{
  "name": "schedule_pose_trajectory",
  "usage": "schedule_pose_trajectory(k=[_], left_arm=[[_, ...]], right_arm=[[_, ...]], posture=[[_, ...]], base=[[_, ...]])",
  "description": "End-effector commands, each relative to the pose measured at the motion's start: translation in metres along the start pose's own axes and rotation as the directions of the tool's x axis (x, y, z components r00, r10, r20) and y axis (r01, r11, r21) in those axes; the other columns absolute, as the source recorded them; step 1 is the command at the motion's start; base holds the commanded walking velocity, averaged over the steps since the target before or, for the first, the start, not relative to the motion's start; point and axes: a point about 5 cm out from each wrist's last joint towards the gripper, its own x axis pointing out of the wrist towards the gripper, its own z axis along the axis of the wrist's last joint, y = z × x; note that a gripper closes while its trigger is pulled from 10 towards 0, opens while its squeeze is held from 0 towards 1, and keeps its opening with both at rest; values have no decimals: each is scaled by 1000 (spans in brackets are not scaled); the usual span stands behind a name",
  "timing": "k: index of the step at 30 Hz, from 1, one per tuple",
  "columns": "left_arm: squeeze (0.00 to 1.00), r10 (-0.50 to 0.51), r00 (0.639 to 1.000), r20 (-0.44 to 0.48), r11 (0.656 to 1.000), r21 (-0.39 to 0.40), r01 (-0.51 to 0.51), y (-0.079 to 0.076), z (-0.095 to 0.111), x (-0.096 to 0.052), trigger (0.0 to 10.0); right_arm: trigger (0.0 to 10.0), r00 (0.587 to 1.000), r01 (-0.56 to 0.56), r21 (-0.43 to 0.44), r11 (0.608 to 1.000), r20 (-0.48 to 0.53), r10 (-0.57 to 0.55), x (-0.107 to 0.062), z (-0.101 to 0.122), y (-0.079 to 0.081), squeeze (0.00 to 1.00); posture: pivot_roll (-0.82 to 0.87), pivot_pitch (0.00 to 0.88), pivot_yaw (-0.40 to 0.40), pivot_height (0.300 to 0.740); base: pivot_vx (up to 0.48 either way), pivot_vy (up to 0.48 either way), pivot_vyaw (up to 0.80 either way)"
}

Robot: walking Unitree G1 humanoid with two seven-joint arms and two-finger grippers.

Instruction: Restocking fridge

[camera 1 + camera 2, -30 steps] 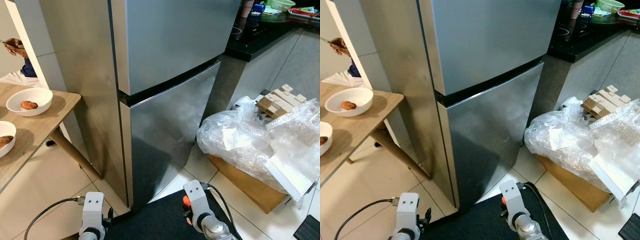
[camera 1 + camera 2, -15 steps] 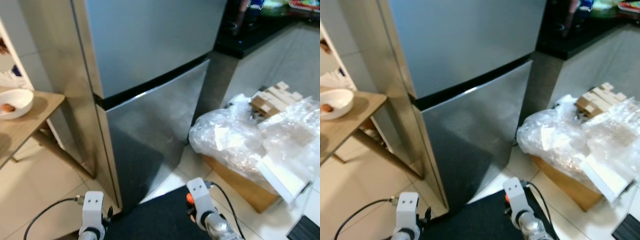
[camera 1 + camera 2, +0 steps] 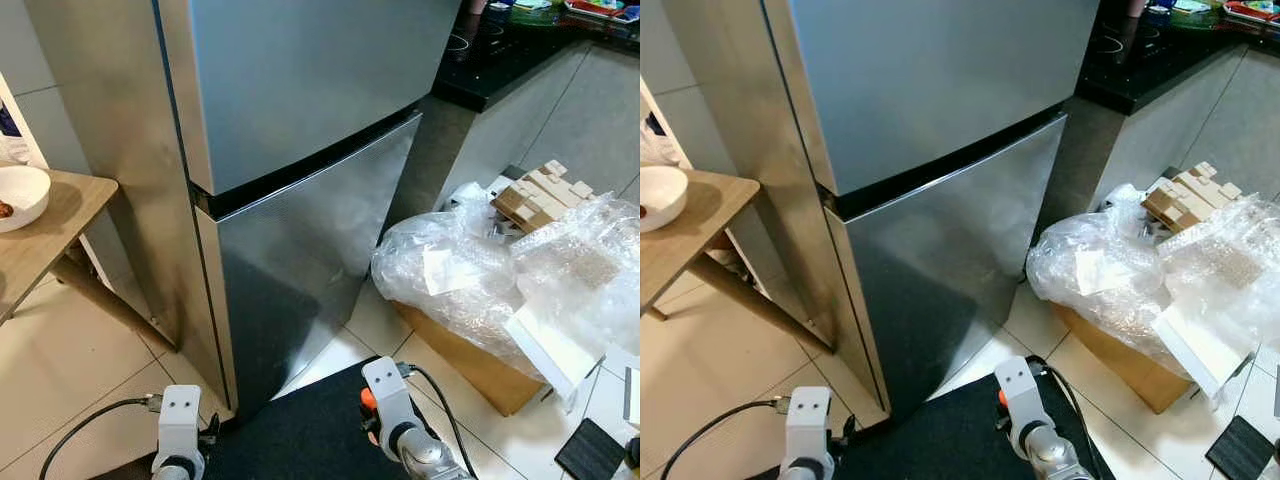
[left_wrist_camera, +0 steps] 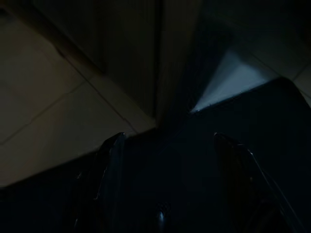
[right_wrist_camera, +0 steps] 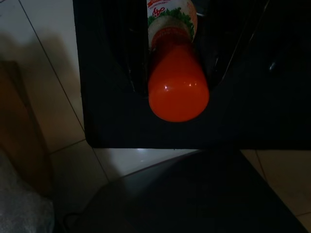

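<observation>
The tall silver fridge (image 3: 300, 100) stands straight ahead with both its upper and lower doors (image 3: 310, 270) closed. My right gripper (image 5: 177, 65) hangs low by my side, shut on an orange bottle (image 5: 178, 90) with a white printed label. Its dark fingers (image 5: 138, 73) press both sides of the bottle. An orange spot (image 3: 367, 400) shows beside my right wrist (image 3: 385, 405) in the left eye view. In the dim left wrist view, my left gripper (image 4: 167, 150) is open and holds nothing, hanging over the floor by the fridge's bottom corner (image 4: 160, 97).
A wooden table (image 3: 50, 240) with a white bowl (image 3: 18, 195) stands left of the fridge. On the right, a cardboard box (image 3: 470, 355) under bubble wrap (image 3: 500, 280) sits on the tiled floor. A black counter (image 3: 500, 55) is behind it. A dark mat (image 3: 300, 435) lies at my feet.
The whole picture has shifted as the camera moved: the table and bowl now sit farther left, and the person at the far left has mostly left the frame. Both arms hang as before.
</observation>
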Motion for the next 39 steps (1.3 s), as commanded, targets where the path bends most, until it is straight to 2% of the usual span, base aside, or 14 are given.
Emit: schedule_pose_trajectory(k=[1,4,5,6,9,10,12,13,14,15,19,22,25,39], left_arm=[[0,57,998,37,998,10,-57,13,6,0,10000],[0,158,982,106,988,-13,-157,29,22,6,10000],[0,158,982,106,988,-13,-157,29,22,6,10000],[0,214,962,168,977,-56,-208,43,47,15,10000],[0,222,957,187,975,-72,-212,47,55,18,10000],[0,207,951,228,978,-88,-192,54,81,29,6588],[0,207,951,228,978,-88,-192,54,81,29,6588],[0,199,950,241,979,-91,-182,56,90,32,980],[0,180,947,264,982,-96,-160,58,107,38,0],[0,180,947,264,982,-96,-160,58,107,38,0],[0,97,939,331,994,-84,-73,52,150,51,0],[0,76,937,341,996,-76,-53,50,156,53,0],[0,43,927,372,998,-48,-27,48,174,55,0],[0,-12,928,373,1000,6,11,52,185,57,0]], right_arm=[[10000,1000,5,-4,1000,-12,-5,-2,-4,-3,0],[10000,1000,7,-6,1000,-12,-7,-2,-4,-4,0],[10000,1000,7,-6,1000,-12,-7,-2,-4,-4,0],[10000,1000,8,-9,1000,-11,-8,-2,-4,-5,0],[10000,1000,9,-10,1000,-11,-9,-2,-4,-5,0],[10000,1000,12,-12,1000,-8,-12,-2,-3,-7,0],[10000,1000,12,-12,1000,-8,-12,-2,-3,-7,0],[10000,1000,14,-12,1000,-6,-14,-2,-3,-8,0],[10000,1000,20,-13,1000,0,-20,-2,-1,-11,0],[10000,1000,20,-13,1000,0,-20,-2,-1,-11,0],[10000,999,46,-7,999,24,-46,-2,3,-21,0],[10000,998,50,-5,999,28,-50,-3,3,-22,0],[10000,997,67,5,998,50,-67,-3,7,-27,0],[10000,996,70,5,998,49,-70,-3,6,-26,0]], posture=[[-20,30,-60,740],[-22,32,-62,740],[-22,32,-62,740],[-26,34,-65,740],[-26,34,-65,740],[-40,50,-66,740],[-40,50,-66,740],[-40,50,-66,740],[-55,65,-68,740],[-55,65,-68,740],[-86,80,-64,740],[-86,80,-64,740],[-111,83,-54,740],[-109,87,-50,740]], base=[[0,0,0],[0,0,0],[0,0,0],[0,0,0],[0,0,0],[0,0,0],[0,0,0],[0,0,0],[0,0,0],[0,0,0],[0,0,0],[0,0,0],[0,0,0],[0,0,0]])
